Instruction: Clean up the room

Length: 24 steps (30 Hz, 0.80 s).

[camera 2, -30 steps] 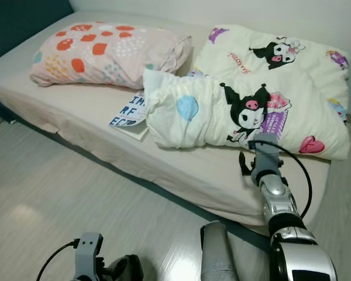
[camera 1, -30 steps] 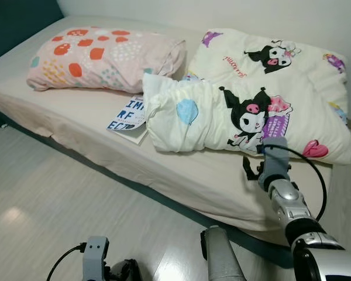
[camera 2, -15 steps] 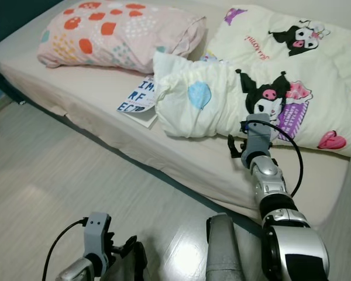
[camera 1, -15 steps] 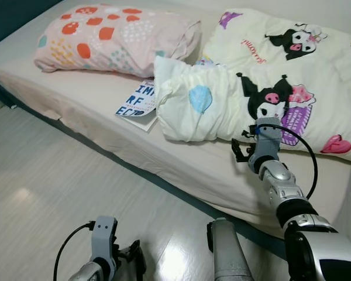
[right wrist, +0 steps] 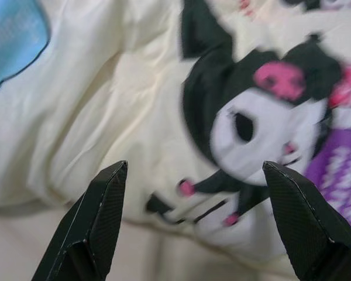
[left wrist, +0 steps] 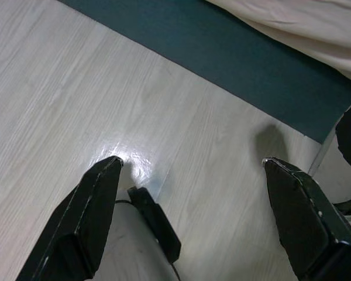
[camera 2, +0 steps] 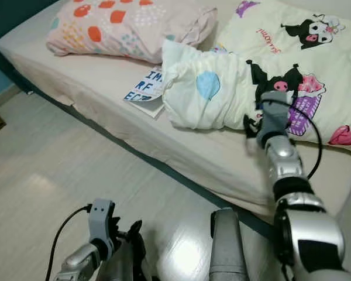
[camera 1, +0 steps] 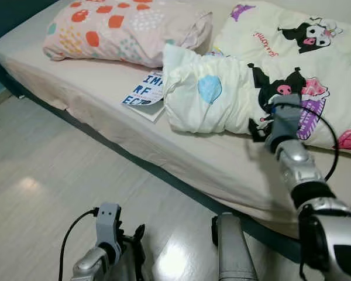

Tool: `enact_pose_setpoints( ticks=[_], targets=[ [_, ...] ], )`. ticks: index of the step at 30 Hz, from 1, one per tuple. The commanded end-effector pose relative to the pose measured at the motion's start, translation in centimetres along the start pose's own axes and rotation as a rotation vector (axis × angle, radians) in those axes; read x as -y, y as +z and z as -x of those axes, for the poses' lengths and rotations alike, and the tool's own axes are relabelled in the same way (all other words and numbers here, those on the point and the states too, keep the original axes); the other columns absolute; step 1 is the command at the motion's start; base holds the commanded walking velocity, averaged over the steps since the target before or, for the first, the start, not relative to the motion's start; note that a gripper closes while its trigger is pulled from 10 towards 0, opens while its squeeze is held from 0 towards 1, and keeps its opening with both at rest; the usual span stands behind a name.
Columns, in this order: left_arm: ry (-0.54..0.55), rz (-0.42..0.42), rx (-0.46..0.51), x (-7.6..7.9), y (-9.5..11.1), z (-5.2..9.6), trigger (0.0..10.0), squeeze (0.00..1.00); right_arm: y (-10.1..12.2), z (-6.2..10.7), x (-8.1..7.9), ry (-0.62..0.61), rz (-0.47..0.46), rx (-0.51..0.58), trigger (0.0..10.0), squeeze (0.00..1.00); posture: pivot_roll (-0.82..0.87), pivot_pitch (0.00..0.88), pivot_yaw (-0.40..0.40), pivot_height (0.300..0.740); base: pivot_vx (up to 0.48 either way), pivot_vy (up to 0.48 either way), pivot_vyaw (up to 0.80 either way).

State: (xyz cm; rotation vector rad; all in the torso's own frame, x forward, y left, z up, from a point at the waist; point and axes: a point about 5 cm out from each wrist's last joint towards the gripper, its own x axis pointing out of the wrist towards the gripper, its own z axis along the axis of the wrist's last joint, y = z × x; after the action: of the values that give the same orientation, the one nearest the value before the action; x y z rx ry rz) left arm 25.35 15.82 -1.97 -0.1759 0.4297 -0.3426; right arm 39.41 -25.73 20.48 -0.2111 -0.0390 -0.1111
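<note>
Low bed [camera 1: 105, 96] with a beige sheet on a dark teal base, set on pale wood-look floor [camera 1: 41, 175]; at its head a pink pillow [camera 1: 117, 29] with red and orange spots; beside that, spread over the far side of the mattress, a cream comforter [camera 1: 292, 52] printed with a black-and-white cartoon character, a blue balloon and pink hearts, its near part bunched into a thick roll [camera 1: 216, 96] lying across the sheet; a thin white booklet [camera 1: 143, 96] with large blue letters flat on the sheet, between pillow and roll, one corner tucked under the roll's end. Right end effector [right wrist: 193, 228] stretched out over the bed's near edge, hovering just in front of the rolled comforter at the cartoon print, black fingers [right wrist: 96, 222] spread wide apart with nothing between them, pointed at the character's face and the folds below it; not seen touching the fabric, wrist picture somewhat blurred. Silver right forearm [camera 1: 298, 175] with a looping black cable reaching from the lower right up to the roll. Left end effector [left wrist: 190, 222] hanging low by the robot's side over the floor, fingers likewise wide apart and empty, teal bed base and a strip of sheet beyond them
</note>
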Motion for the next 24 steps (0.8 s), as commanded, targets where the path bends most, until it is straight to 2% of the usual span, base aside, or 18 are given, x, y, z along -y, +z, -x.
enact_pose_setpoints(
  ticks=[1, 6, 9, 16, 18, 19, 21, 24],
  targets=[
    [-0.008, 0.021, -0.039, 0.0, -1.5, 1.0, 10.0, 0.00, -1.0, 0.3, 0.1, -0.005, 0.002, -0.039, 10.0, 0.00, -0.02, 0.347, 0.146, 0.499, 0.000, 0.000, 0.00],
    [-0.026, 0.006, -0.030, 0.0, -1.6, 1.6, 10.0, 0.00, -1.0, 0.4, 0.8, -0.021, 0.006, -0.037, 10.0, 0.00, 0.00, 0.367, 0.160, 0.489, 0.000, 0.000, 0.00],
    [-0.060, -0.030, -0.009, -0.1, -1.2, 2.7, 10.0, 0.00, 0.2, 0.2, 2.1, -0.058, 0.011, 0.003, 10.0, 0.00, 0.05, 0.417, 0.185, 0.474, 0.000, 0.000, 0.00],
    [-0.091, -0.069, 0.008, 0.0, -0.5, 3.6, 10.0, 0.00, 1.6, 0.1, 3.8, -0.107, -0.004, 0.045, 10.0, 0.00, 0.08, 0.452, 0.205, 0.454, 0.000, 0.000, 0.00],
    [-0.104, -0.082, 0.013, 0.2, -0.2, 4.5, 10.0, 0.00, 2.5, 0.1, 4.8, -0.139, -0.016, 0.073, 10.0, 0.00, 0.12, 0.481, 0.224, 0.444, 0.000, 0.000, 0.00],
    [-0.104, -0.082, 0.013, 0.2, -0.2, 4.5, 10.0, 0.00, 2.5, 0.1, 4.8, -0.139, -0.016, 0.073, 10.0, 0.00, 0.12, 0.481, 0.224, 0.444, 0.000, 0.000, 0.00],
    [-0.115, -0.092, 0.011, 0.4, 0.0, 5.4, 10.0, 0.00, 3.2, 0.2, 5.5, -0.158, -0.019, 0.096, 10.0, 0.00, 0.14, 0.499, 0.234, 0.434, 0.000, 0.000, 0.00],
    [-0.117, -0.095, 0.010, 0.4, 0.1, 5.6, 10.0, 0.00, 3.4, 0.2, 5.7, -0.162, -0.019, 0.103, 10.0, 0.00, 0.14, 0.499, 0.234, 0.429, 0.000, 0.000, 0.00]
  ],
)
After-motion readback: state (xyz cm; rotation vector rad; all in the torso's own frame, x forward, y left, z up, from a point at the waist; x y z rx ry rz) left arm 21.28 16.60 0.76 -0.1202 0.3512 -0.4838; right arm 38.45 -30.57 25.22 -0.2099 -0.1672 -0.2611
